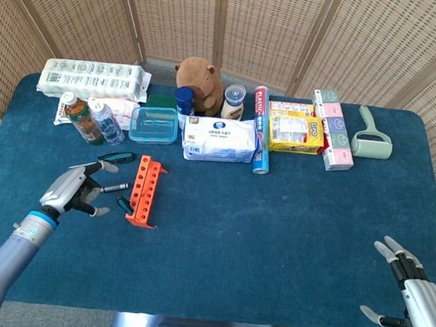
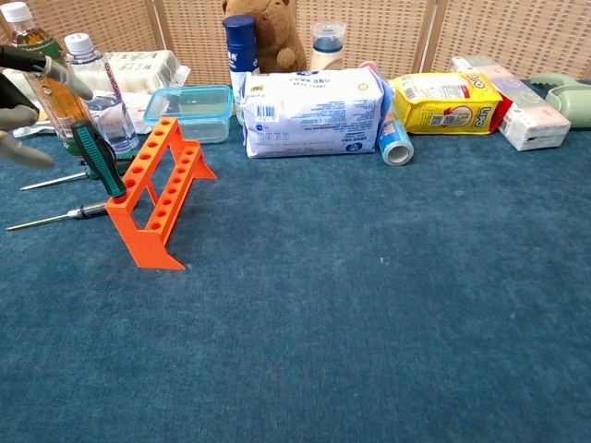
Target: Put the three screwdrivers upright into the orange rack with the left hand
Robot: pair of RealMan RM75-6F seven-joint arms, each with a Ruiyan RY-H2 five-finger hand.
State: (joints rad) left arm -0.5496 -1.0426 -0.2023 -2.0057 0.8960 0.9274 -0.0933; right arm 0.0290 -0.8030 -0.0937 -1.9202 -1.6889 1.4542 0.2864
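Observation:
The orange rack (image 1: 145, 191) (image 2: 157, 197) stands left of centre on the blue table. One green-handled screwdriver (image 1: 124, 203) (image 2: 99, 159) leans in the rack's near end. A silver-shafted screwdriver (image 1: 117, 188) (image 2: 51, 219) lies flat just left of the rack. Behind it lies a dark-handled screwdriver (image 1: 117, 156) (image 2: 53, 181). My left hand (image 1: 81, 189) (image 2: 25, 94) hovers over the silver shaft with fingers spread and nothing in them. My right hand (image 1: 413, 292) is open at the table's front right corner, far from the rack.
Two bottles (image 1: 91, 120) and a clear blue box (image 1: 154, 123) stand right behind the screwdrivers. A wipes pack (image 1: 220, 139), a plush toy (image 1: 199, 80), snack packs (image 1: 296, 131) and a lint roller (image 1: 372, 140) line the back. A plastic-wrapped pack (image 1: 95, 79) sits far left.

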